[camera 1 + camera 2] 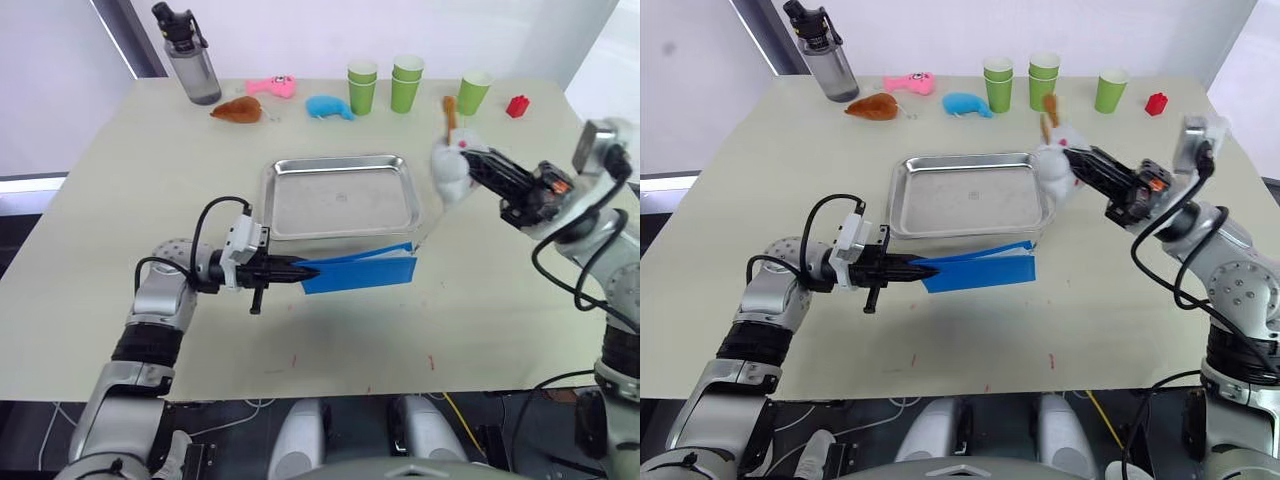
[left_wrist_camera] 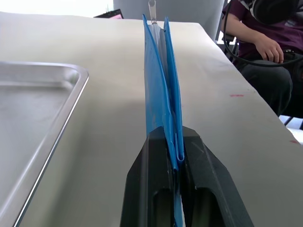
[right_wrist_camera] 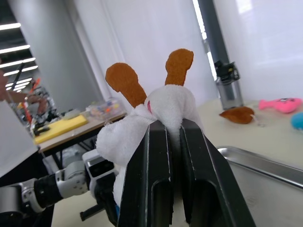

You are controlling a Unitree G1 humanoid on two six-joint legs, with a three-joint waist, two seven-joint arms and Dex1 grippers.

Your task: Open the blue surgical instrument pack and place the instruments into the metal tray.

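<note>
Nearest the robot, the left gripper (image 1: pixel 300 270) has its two black fingers pinched shut on the near-left edge of the blue surgical instrument pack (image 1: pixel 365 271), which stands on edge, its covers only slightly parted, on the table (image 1: pixel 120 200) just in front of the metal tray (image 1: pixel 340 198). From the tray's centre the pack lies at about 6 o'clock, its long side running along the near rim; no instruments show yet, and the tray is bare. At roughly 3 o'clock of the tray, the right gripper (image 1: pixel 462 160) is clamped on a white plush toy (image 1: pixel 450 170) with brown ears, held up off the table beside the tray's right rim. Farther off, along the back edge at 12 to 1 o'clock, stand green cups (image 1: pixel 407 82), with a blue toy (image 1: pixel 330 107), a pink toy (image 1: pixel 272 87), a brown toy (image 1: pixel 238 109) and a grey bottle (image 1: pixel 190 60) toward 10 to 11 o'clock, and a small red block (image 1: pixel 517 105) at 2. To open the pack well, I judge the right arm should first set the plush aside, then take one cover while the left holds the other, and spread them flat.
</note>
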